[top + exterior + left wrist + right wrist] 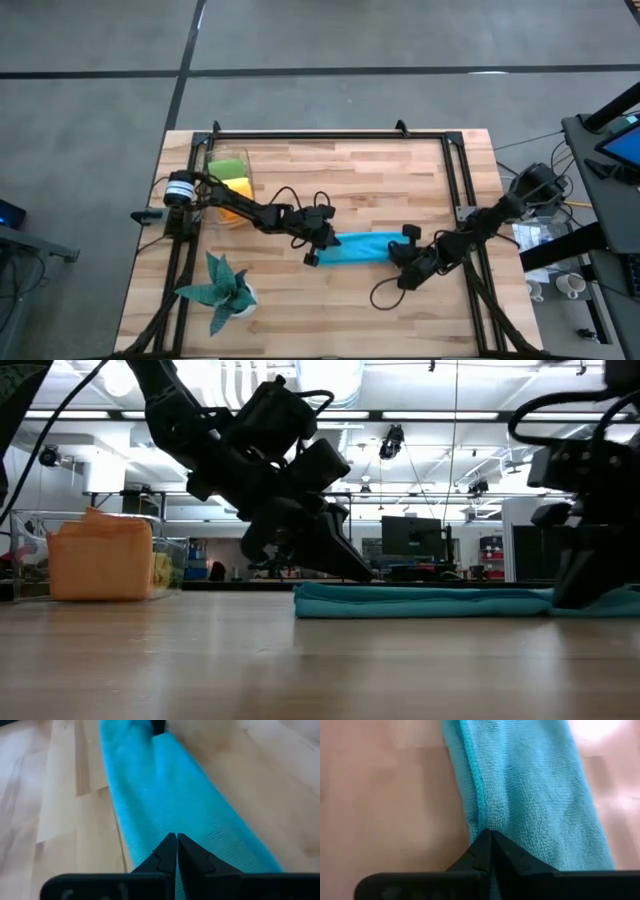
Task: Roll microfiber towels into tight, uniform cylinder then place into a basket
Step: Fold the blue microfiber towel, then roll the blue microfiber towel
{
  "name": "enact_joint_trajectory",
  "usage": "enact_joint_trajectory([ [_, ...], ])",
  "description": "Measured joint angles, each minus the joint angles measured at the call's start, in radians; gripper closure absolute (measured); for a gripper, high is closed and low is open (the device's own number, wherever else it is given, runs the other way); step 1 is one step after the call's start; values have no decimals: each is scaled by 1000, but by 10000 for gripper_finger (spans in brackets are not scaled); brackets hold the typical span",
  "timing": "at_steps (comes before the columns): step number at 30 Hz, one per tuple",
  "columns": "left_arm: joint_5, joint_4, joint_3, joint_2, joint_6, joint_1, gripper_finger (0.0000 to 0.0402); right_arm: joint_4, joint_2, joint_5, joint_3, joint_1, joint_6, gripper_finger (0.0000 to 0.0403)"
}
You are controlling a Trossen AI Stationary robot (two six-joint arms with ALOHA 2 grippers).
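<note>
Centrally on the wooden worktop [330, 310] lies the bright blue towel [362, 247], folded into a long narrow band that runs across the worktop between the two arms and lies flat on the wood. The left gripper [322, 249] sits at the end of the band that points toward the worktop's left edge; its fingers [167, 854] are pressed together, with their tips down on the cloth at that end. The right gripper [403, 252] sits at the opposite end of the band, its fingers [490, 849] likewise pressed together, and their tips meet the towel's hem where a fold line runs along the fabric. From table height the band shows as a low, flat strip with both grippers coming down onto its ends.

Near the far left corner of the worktop stands the clear basket [247, 172], which holds the lime green towel [228, 166] and the orange towel [236, 186], with a little of the yellow towel [160, 571] showing beside the orange one. A teal spiky-leaved plant [222, 285] in a white pot stands by the near left corner. A black metal frame [330, 135] runs along the worktop's far edge and sides.
</note>
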Motion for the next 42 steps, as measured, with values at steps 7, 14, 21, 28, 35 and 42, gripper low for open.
enact_joint_trajectory([
  [7, -3, 0, -2, -6, 0, 12, 401, -26, -49, 34, 7, -45, -63, 394],
  [14, 9, 6, 3, -85, 1, 11, 401, -16, -227, 98, 57, -44, -184, 394],
  [21, 11, 4, 25, -79, -49, 11, 401, 33, -382, 439, 43, -44, -236, 394],
  [28, 12, 74, 24, -89, -49, 11, 401, 62, -395, 586, 33, -46, -222, 394],
  [35, -22, -32, 0, -183, -61, 5, 401, 138, -363, 588, 33, -49, -277, 394],
  [42, -70, 1, -28, -235, -45, -8, 401, 159, -358, 592, 33, -61, -280, 394],
])
